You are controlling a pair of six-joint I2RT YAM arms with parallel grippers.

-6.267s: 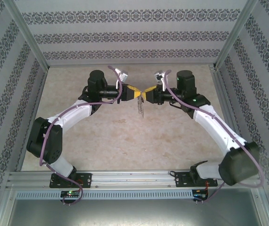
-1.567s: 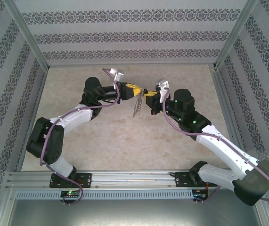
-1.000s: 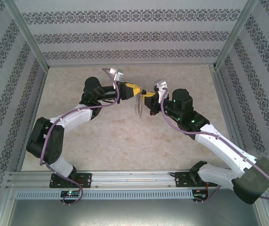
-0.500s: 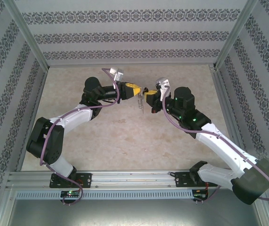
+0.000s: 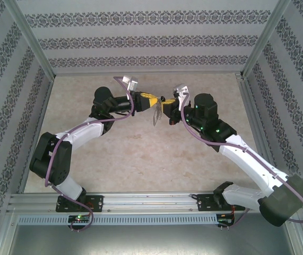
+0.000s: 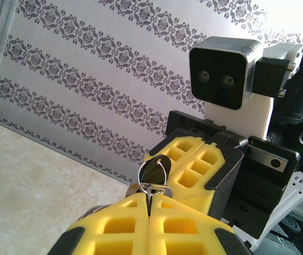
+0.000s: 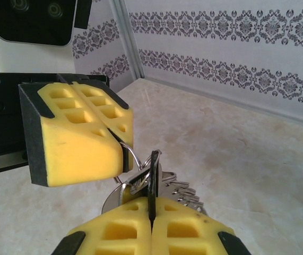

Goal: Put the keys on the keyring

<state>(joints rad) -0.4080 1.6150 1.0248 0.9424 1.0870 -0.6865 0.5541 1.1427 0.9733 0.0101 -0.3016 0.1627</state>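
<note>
— What does the left gripper (image 5: pixel 152 102) hold?
— Its yellow pads (image 6: pixel 132 210) are pressed together on the thin wire keyring (image 7: pixel 132 154), up above the table (image 5: pixel 140 159).
— And the keys (image 7: pixel 179 188)?
— 1 black-headed key (image 6: pixel 152 171) stands on edge, pinched by the right gripper (image 5: pixel 163 107), whose pads (image 7: pixel 164 218) are closed too. The rest hang bunched just beside it, between the 2 grippers, whose tips nearly touch
</note>
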